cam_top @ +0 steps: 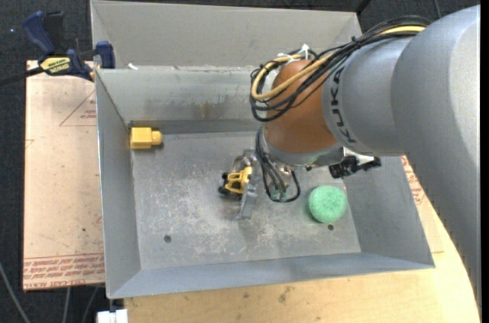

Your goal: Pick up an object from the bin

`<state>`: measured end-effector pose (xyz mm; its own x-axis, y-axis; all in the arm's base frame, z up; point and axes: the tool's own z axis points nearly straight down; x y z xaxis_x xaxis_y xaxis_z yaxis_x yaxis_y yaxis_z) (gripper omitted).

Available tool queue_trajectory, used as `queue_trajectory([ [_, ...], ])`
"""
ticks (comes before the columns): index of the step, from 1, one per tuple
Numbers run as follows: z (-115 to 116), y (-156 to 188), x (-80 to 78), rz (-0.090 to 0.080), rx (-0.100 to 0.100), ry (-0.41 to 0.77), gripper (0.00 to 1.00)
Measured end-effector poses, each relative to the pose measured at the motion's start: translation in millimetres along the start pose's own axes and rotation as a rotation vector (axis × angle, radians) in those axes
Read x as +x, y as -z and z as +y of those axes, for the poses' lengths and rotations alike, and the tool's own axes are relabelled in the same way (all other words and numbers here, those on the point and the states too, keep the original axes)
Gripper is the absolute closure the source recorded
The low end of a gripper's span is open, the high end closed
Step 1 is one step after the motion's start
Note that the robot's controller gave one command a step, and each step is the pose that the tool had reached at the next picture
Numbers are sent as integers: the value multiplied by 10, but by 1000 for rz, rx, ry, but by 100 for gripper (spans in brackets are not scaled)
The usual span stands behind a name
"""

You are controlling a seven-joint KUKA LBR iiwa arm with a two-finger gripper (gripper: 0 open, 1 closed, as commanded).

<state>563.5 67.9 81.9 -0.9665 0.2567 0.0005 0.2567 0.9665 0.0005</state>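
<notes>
Though its grip cannot be told, the end effector (248, 195) sits beside a central yellow-black piece (235, 181).

Thick, smooth, light-grey arm (412, 77), rounded like a pipe, lettered KUKA in dark type near the wrist. Glossy orange-brown cover (302, 119) bulging at the wrist, looped about with yellow and black cables (267, 88). Below, small silvery metal gripper (248, 195), thin dark wires beside it.

claw (248, 197) nr yel-blk toy (235, 181), grn ball (327, 204)
</notes>
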Motion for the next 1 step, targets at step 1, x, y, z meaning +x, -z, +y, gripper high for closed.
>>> queue_trajectory([
  [1, 90, 6, 40, 0, 0, -10, 100],
])
